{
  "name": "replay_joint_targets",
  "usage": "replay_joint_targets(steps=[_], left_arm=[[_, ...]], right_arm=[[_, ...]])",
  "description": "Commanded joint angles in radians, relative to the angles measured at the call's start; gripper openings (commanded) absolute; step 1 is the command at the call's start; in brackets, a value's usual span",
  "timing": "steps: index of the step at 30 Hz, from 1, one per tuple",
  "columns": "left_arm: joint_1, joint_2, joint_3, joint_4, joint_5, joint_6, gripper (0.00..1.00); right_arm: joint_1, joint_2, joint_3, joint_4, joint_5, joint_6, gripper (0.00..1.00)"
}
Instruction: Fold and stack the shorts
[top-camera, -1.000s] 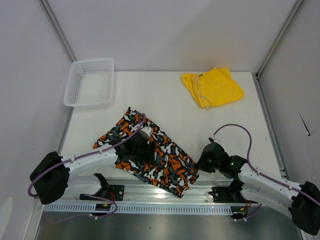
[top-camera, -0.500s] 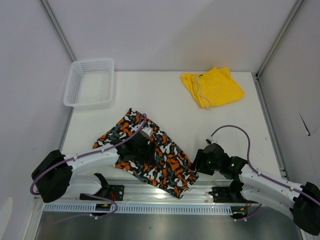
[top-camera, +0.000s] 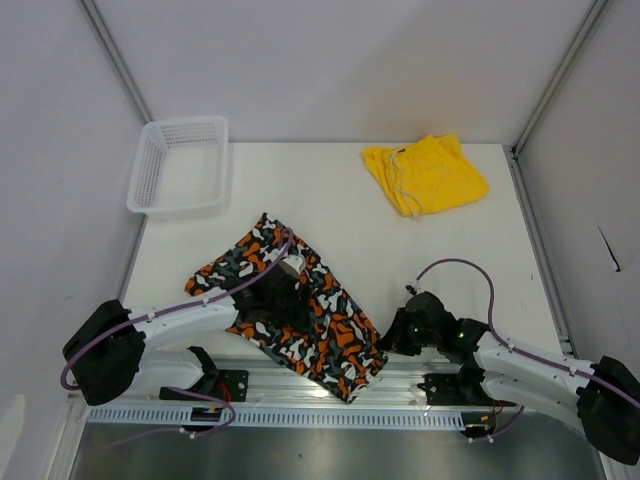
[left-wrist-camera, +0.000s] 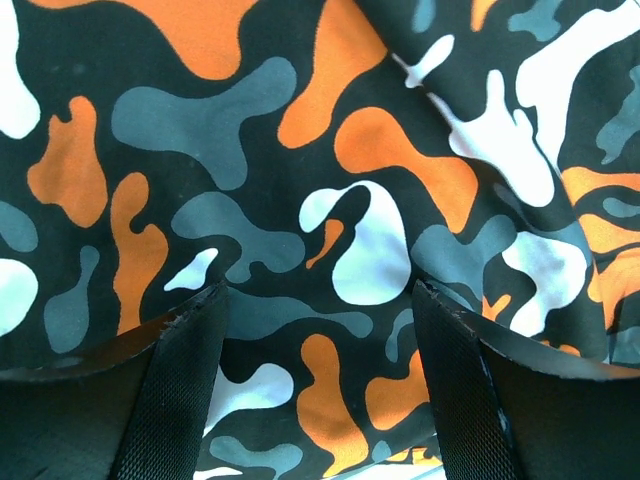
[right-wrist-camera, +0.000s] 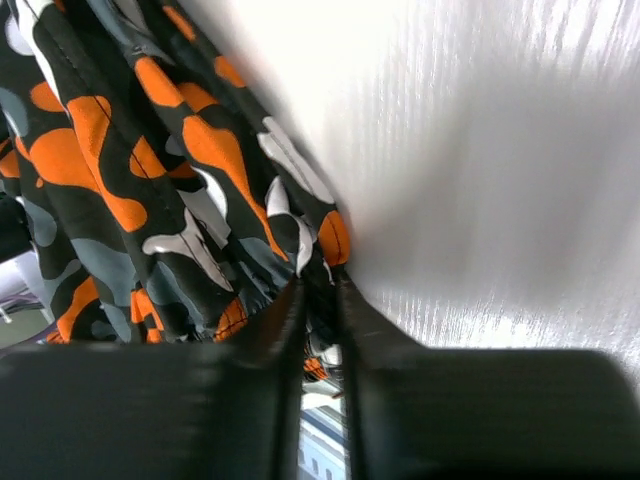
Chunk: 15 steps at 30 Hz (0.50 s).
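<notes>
Patterned shorts (top-camera: 320, 325) in orange, white, black and grey-teal lie spread on the white table (top-camera: 420, 260) close to its near edge, between my two arms. They run slantwise from back left to front right, and their front right corner reaches over the metal rail (top-camera: 290, 388) at the table's edge.

My left gripper (top-camera: 275, 300) sits over the middle of this pair. From the left wrist camera the blotched fabric (left-wrist-camera: 320, 150) fills the whole view, and my left gripper (left-wrist-camera: 318, 290) stands wide, its two black fingers (left-wrist-camera: 185, 400) well apart with flat cloth showing between them. I cannot tell whether the tips press on the fabric.

My right gripper (top-camera: 392, 338) is low at the right edge of the same pair. In the right wrist view its jaws are drawn narrow, and the hemmed edge of the patterned shorts (right-wrist-camera: 150, 200) runs into the slim gap between them, so my right gripper (right-wrist-camera: 318, 290) is pinching that edge, with bare table (right-wrist-camera: 480, 180) beside it.

Yellow shorts (top-camera: 430, 172) lie crumpled at the far right of the table, well apart from both arms, their pale drawstring (top-camera: 405, 192) trailing across the front. A white mesh basket (top-camera: 140, 185) stands at the far left corner.
</notes>
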Motion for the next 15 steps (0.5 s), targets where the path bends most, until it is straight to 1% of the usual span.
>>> replay_joint_targets(steps=[1, 2, 6, 8, 10, 11, 12, 14, 15], left_arm=[[0.013, -0.012, -0.011, 0.030, 0.009, 0.006, 0.76], [0.011, -0.012, -0.011, 0.030, 0.010, 0.006, 0.76], [0.011, -0.028, -0.013, 0.037, 0.019, 0.003, 0.76], [0.011, -0.049, -0.010, 0.038, 0.033, 0.001, 0.76], [0.011, -0.072, 0.004, 0.023, 0.038, 0.000, 0.76], [0.011, -0.078, 0.016, 0.014, 0.038, 0.001, 0.75], [0.011, -0.086, 0.022, -0.008, 0.036, 0.006, 0.75], [0.011, -0.109, 0.064, -0.037, 0.024, 0.014, 0.76], [0.011, -0.115, 0.087, -0.061, 0.019, 0.021, 0.76]], right_arm=[[0.007, 0.025, -0.016, 0.005, -0.026, 0.000, 0.07], [0.006, 0.040, -0.010, 0.005, -0.026, -0.006, 0.00], [-0.019, 0.096, 0.057, -0.011, 0.000, -0.061, 0.00], [-0.072, 0.142, 0.126, -0.015, -0.005, -0.118, 0.00], [-0.110, 0.233, 0.175, -0.008, -0.022, -0.181, 0.00], [-0.149, 0.267, 0.224, -0.001, -0.035, -0.201, 0.00], [-0.170, 0.340, 0.247, 0.009, -0.045, -0.221, 0.00], [-0.227, 0.409, 0.316, 0.028, -0.081, -0.268, 0.00], [-0.242, 0.469, 0.338, 0.054, -0.092, -0.279, 0.00]])
